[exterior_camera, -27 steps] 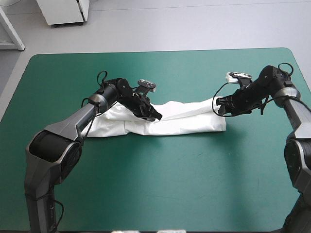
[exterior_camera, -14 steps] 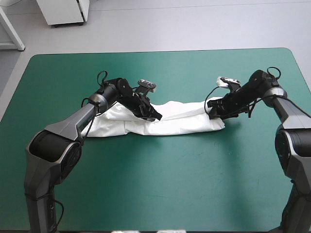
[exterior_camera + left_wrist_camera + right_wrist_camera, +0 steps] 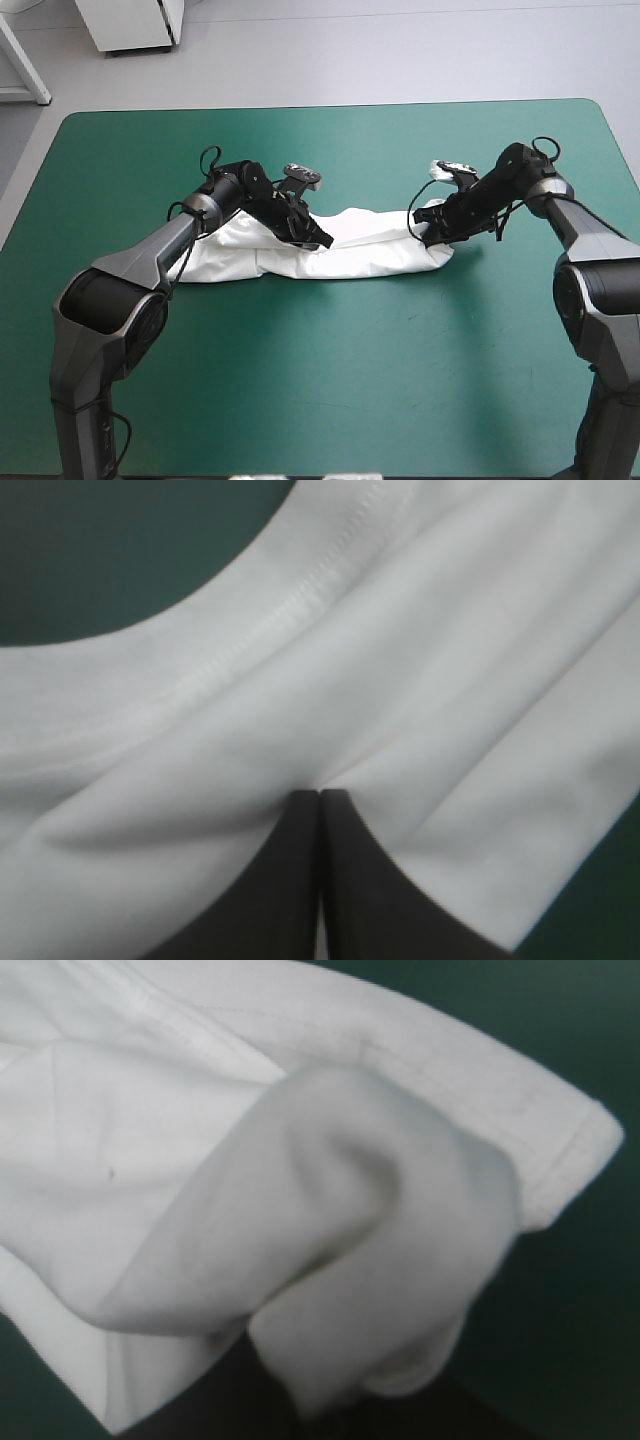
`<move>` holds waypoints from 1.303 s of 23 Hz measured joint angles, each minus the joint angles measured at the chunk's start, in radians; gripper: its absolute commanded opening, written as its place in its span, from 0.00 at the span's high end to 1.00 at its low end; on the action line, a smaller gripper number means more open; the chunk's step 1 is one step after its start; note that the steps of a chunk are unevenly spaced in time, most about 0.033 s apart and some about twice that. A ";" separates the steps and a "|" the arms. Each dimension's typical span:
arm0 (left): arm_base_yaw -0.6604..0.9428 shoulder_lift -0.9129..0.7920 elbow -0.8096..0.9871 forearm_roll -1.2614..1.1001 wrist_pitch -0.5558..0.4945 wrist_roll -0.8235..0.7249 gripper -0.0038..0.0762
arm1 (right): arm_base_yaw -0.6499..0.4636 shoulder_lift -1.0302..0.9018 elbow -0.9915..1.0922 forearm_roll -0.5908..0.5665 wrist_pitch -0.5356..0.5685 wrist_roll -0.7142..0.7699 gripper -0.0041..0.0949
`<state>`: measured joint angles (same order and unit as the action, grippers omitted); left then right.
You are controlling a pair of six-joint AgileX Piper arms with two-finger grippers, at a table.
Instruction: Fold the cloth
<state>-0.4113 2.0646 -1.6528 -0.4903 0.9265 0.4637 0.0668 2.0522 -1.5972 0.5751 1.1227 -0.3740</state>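
- Left end effector is closed down to a single point on the T-shirt, roughly midway along it. The cloth puckers right at the tip, so I read it as pressing on the cloth there.
- On the near side of the T-shirt I see only the teal-green worktop.
- The T-shirt lies as a long, narrow white band across the middle of the worktop. Its left end is flat beneath the left arm, and the layered edges suggest to me that it is already doubled lengthwise.
- Just ahead of the left end effector a stitched hem curves away, with teal-green cover showing beyond it.
- At the T-shirt's right end, the right end effector is clamped on a bunch of cloth. The cloth humps up over the black fingers and hides their tips. That end still lies on the cover.
- My judgement is that the lengthwise folding is done and the crosswise fold is under way.
- The right end has yet to be carried across and laid flat on the rest of the T-shirt. After that comes any last fold into a compact bundle, then releasing the right grip.
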 measured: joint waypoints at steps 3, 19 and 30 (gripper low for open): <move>0.000 0.000 -0.002 0.000 0.006 -0.001 0.96 | 0.010 -0.003 -0.085 0.002 0.040 0.006 0.97; 0.000 0.000 -0.005 -0.004 0.010 -0.015 0.96 | 0.014 -0.206 -0.204 0.048 0.105 0.015 0.97; 0.000 -0.083 -0.142 0.117 0.102 -0.058 0.96 | 0.014 -0.206 -0.204 0.052 0.105 0.015 0.97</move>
<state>-0.4112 1.9817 -1.7948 -0.3735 1.0283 0.4059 0.0812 1.8467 -1.8014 0.6275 1.2276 -0.3594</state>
